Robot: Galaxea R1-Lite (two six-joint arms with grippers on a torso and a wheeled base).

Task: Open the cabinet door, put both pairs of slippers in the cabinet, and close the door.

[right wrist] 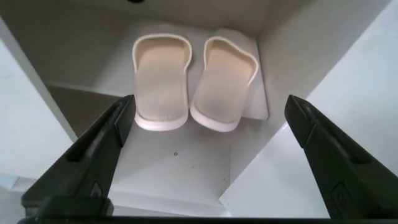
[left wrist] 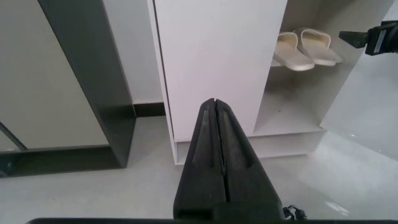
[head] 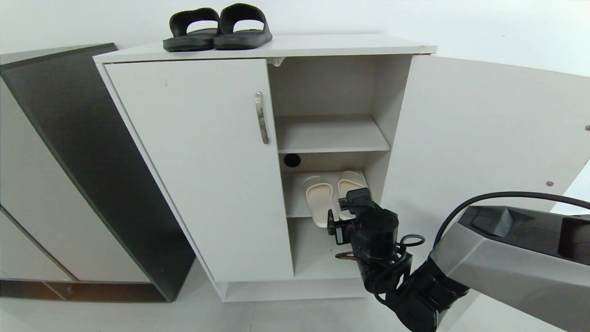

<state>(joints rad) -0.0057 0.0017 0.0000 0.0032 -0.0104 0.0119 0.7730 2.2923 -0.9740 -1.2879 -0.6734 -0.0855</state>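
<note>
The white cabinet (head: 193,161) has its right door (head: 484,138) swung wide open and its left door shut. A cream pair of slippers (head: 329,193) (right wrist: 193,81) (left wrist: 308,50) lies side by side on the middle shelf. A black pair of slippers (head: 216,28) rests on the cabinet top at the left. My right gripper (head: 343,212) (right wrist: 208,155) hangs open just in front of the cream pair, holding nothing; it also shows far off as my right gripper (left wrist: 373,38). My left gripper (left wrist: 216,102) is shut and empty, low above the floor before the left door.
A separate cabinet with a dark side stands off the white cabinet's left side. The upper shelf (head: 329,133) and bottom compartment (head: 318,251) hold nothing. A metal handle (head: 261,117) sits on the shut left door. Pale floor (left wrist: 93,193) lies in front.
</note>
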